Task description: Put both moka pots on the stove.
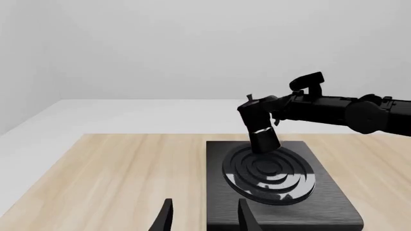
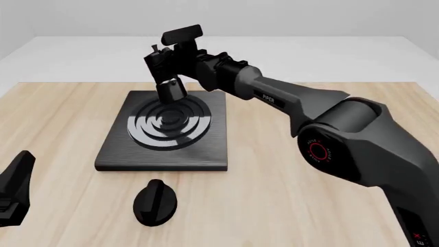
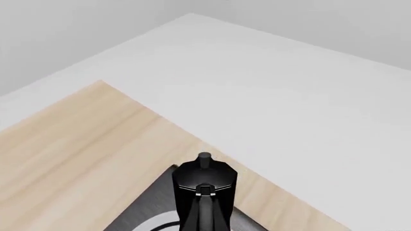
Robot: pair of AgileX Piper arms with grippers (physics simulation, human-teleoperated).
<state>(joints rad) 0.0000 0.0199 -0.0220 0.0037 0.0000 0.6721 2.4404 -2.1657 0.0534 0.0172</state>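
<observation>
Nearest the camera in the front view sat the black oval knob (image 2: 155, 202) on the pale wooden table (image 2: 274, 195), just on the near side of the flat dark-grey square stove (image 2: 205, 149). The left gripper (image 1: 202, 216) showed only two dark fingertips, spread apart with nothing between them, close to the stove's near edge; the front view caught just a black sliver of that arm well off to the stove's left. On the stove lay the shiny concentric ring burner (image 2: 168, 125). Over the burner's far edge hung one small black faceted moka pot (image 2: 166, 77), tilted, its base just off the rings. The right gripper (image 2: 180, 54) had it clamped from the stove's far right side. The right wrist view alone showed the pot's lid knob and handle head-on. No second pot showed.
</observation>
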